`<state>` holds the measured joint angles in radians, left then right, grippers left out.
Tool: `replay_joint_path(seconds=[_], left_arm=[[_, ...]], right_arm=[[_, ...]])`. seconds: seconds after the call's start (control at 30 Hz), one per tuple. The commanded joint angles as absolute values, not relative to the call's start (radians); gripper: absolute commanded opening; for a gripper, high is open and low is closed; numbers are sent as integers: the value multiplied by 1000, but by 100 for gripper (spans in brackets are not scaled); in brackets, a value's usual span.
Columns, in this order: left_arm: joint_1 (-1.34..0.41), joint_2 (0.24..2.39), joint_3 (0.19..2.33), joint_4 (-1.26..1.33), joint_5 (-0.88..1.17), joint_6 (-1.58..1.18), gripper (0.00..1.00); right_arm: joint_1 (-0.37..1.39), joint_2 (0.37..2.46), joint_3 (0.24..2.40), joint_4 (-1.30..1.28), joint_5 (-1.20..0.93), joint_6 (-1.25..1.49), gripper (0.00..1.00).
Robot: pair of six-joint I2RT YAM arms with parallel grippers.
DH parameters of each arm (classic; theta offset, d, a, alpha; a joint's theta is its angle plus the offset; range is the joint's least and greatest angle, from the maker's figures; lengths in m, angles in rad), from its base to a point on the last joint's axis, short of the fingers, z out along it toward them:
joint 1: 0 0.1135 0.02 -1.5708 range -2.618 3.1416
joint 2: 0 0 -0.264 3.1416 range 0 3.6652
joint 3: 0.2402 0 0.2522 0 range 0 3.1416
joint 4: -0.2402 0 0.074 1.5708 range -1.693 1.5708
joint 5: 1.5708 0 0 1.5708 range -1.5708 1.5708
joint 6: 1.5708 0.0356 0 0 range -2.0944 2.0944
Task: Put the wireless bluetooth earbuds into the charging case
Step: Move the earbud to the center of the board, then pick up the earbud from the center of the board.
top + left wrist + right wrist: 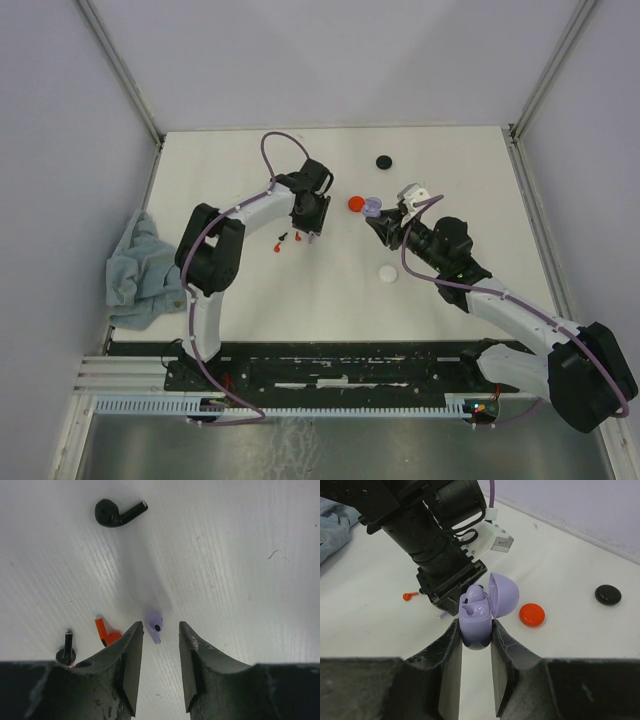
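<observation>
The right gripper (475,630) grips the open lavender case (477,622), one bud (476,594) seated inside. The left gripper (161,626), jaws apart, hangs over a loose lavender bud (155,625) on the table (225,555).

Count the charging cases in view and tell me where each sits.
4: black case far back; red case mid-table; lavender case, open, in the right gripper; white case nearest the robot. More could be hidden.

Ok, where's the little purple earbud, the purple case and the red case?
purple earbud (154,625), left wrist view, on its rounded head.
purple case (476,629), right wrist view, on its lower shell.
red case (532,614), right wrist view, on its top.
</observation>
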<state>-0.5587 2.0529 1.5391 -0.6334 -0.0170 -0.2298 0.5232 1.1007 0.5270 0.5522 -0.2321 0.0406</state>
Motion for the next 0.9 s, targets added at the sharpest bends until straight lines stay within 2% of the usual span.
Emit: replay_joint_path(seconds=[0.0, 0.3, 0.5, 0.6, 0.87], left_arm=[[-559, 2094, 1600, -649, -40, -296, 41], [-559, 2129, 1600, -679, -65, -295, 35], [-559, 2129, 1583, -699, -65, -287, 21], [-561, 2091, 1560, -690, -71, -288, 15], [-561, 1867, 1498, -600, -106, -307, 10]], right_arm=[[521, 1079, 564, 568, -244, 53, 7], [521, 1079, 565, 562, -247, 49, 7], [521, 1083, 569, 567, -251, 51, 7], [521, 1083, 573, 567, -257, 48, 7], [521, 1109, 615, 594, -309, 51, 6]])
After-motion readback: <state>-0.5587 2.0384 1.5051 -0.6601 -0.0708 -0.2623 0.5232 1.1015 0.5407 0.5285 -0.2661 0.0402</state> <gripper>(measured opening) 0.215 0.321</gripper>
